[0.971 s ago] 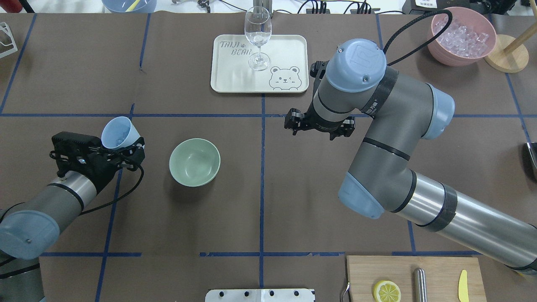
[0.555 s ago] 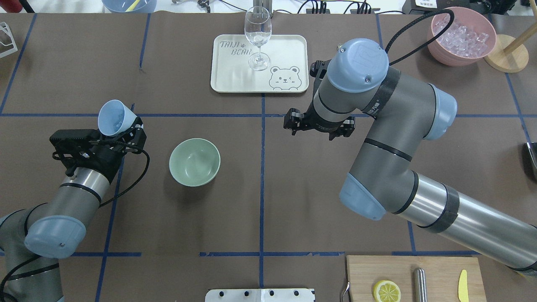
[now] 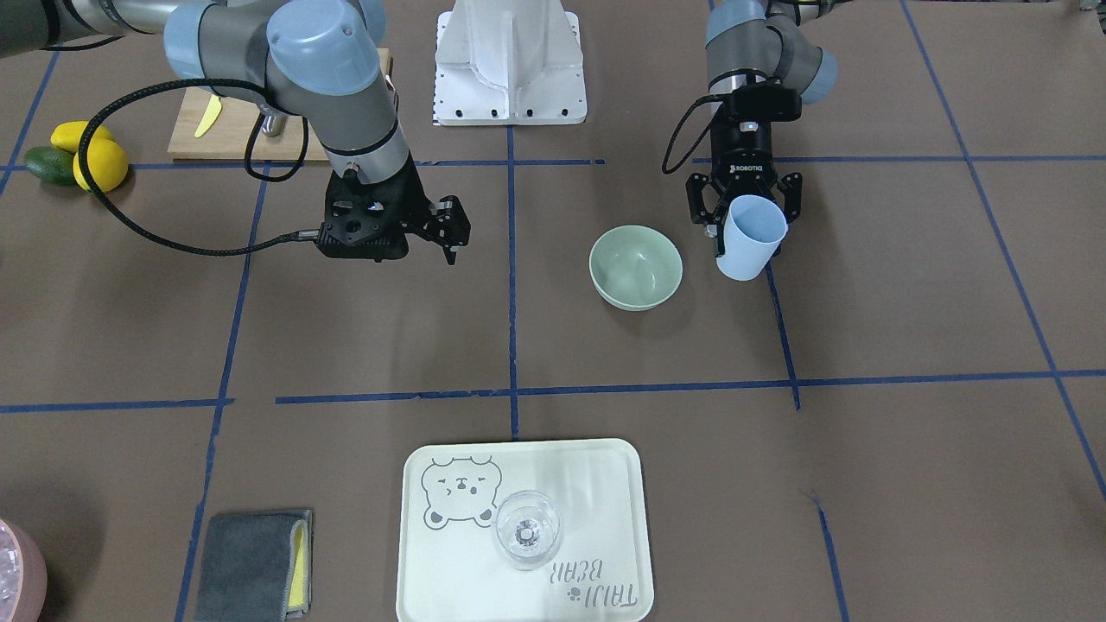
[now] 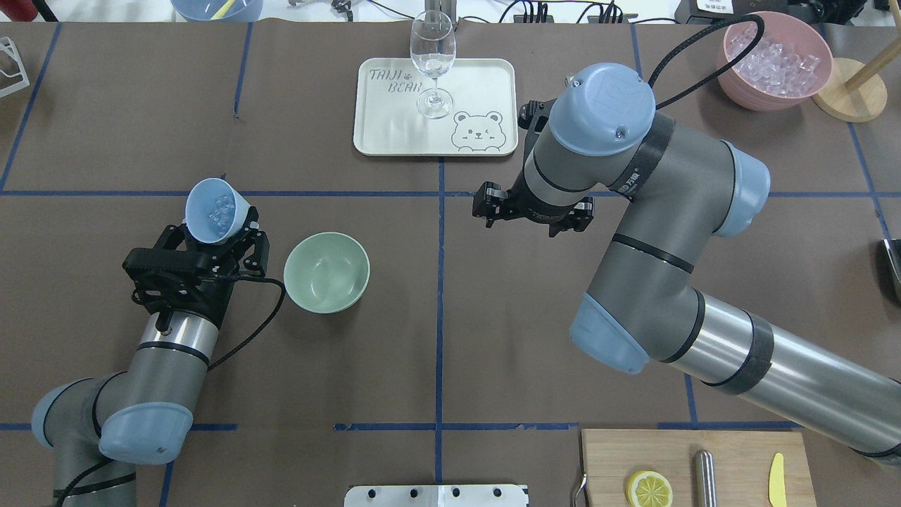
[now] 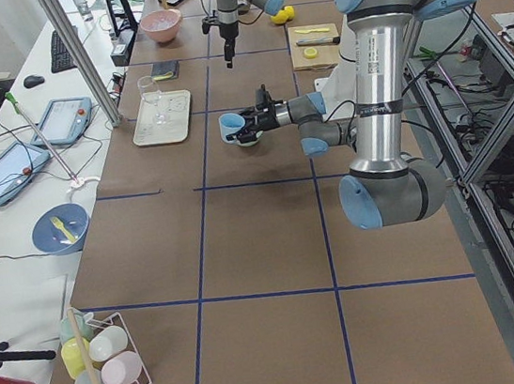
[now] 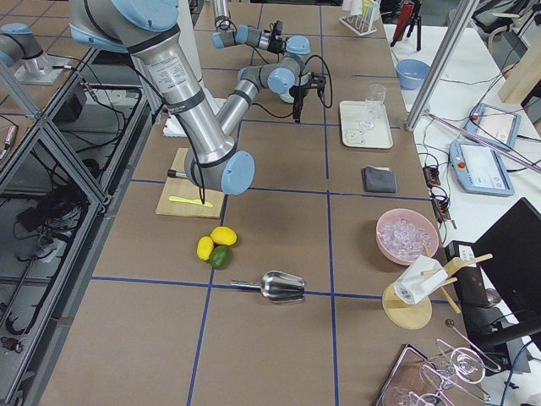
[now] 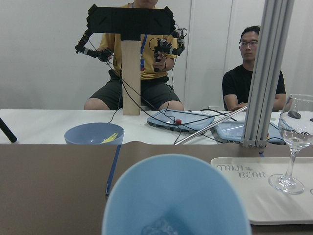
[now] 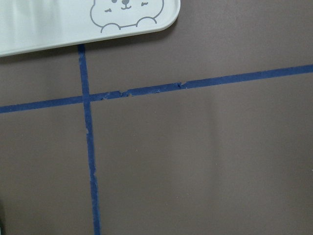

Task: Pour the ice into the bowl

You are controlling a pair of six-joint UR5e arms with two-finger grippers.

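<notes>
Since the earlier overhead frames, the left arm has swung its wrist round and carried the light blue cup point(image 4: 215, 210) in from farther out on the robot's left to a position near the bowl point(image 4: 326, 272); the right arm has barely shifted

Task status:
- Done: the cup is picked up and loaded. The ice point(image 4: 220, 211) shows as a small cluster of clear cubes at the bottom of the cup, also visible low in the left wrist view
- Not done: the pour. The bowl interior is bare in both the overhead and front-facing views, and no cube lies in it

Gripper states:
- The left gripper point(image 4: 217, 229) is clenched on the cup wall, one finger on each side
- The right gripper point(image 4: 531, 215) hangs over bare table to the robot's right of the bowl, jaws apart and grasping nothing

Position of the ice relative to the gripper: the cubes sit inside the cup, directly ahead of the left fingers. The cup mouth faces up with no visible tilt toward the bowl. The cup stands on the robot's left of the bowl, near its rim but not over it

Remaining steps, as a judgement: move the cup mouth over the bowl, then roll the wrist to tip the cubes in
</notes>
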